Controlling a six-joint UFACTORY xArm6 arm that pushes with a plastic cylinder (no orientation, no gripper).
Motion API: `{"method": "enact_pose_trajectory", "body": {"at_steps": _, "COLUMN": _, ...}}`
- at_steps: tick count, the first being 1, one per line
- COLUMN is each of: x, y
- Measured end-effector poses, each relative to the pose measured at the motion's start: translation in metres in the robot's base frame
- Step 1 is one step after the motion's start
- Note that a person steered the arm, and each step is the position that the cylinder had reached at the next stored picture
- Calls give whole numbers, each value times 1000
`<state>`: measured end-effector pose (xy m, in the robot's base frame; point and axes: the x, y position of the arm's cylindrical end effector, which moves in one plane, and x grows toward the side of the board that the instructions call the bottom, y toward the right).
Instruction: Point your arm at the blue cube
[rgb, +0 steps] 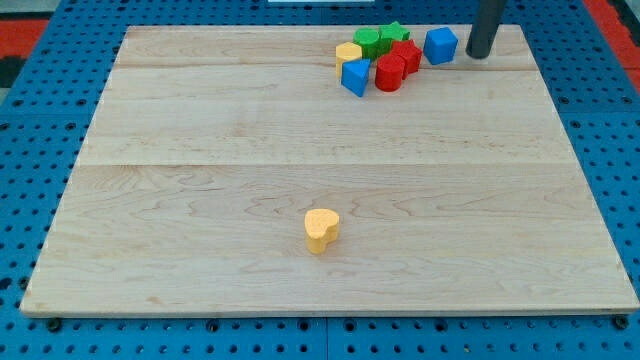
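Observation:
The blue cube (440, 45) sits near the view's top right of the wooden board (200, 180). My tip (479, 54) rests on the board just to the cube's right, a small gap apart. Left of the cube is a tight cluster: a red star-like block (407, 54), a red cylinder (389, 72), a second blue block (355, 77), a yellow block (348, 53), a green cylinder (368, 41) and a green star (393, 35).
A yellow heart block (321, 229) lies alone toward the view's bottom centre. The board lies on a blue pegboard surface (40, 150), with its top edge close behind the cluster.

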<state>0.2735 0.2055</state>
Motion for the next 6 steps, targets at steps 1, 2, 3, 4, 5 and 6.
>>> {"method": "enact_pose_trajectory", "body": {"at_steps": 1, "x": 49, "y": -31}}
{"method": "enact_pose_trajectory", "body": {"at_steps": 2, "x": 36, "y": -77}}
{"method": "enact_pose_trajectory", "body": {"at_steps": 3, "x": 13, "y": -104}}
{"method": "enact_pose_trajectory", "body": {"at_steps": 4, "x": 13, "y": -87}}
{"method": "enact_pose_trajectory", "body": {"at_steps": 5, "x": 22, "y": -13}}
{"method": "enact_pose_trajectory", "body": {"at_steps": 6, "x": -2, "y": 66}}
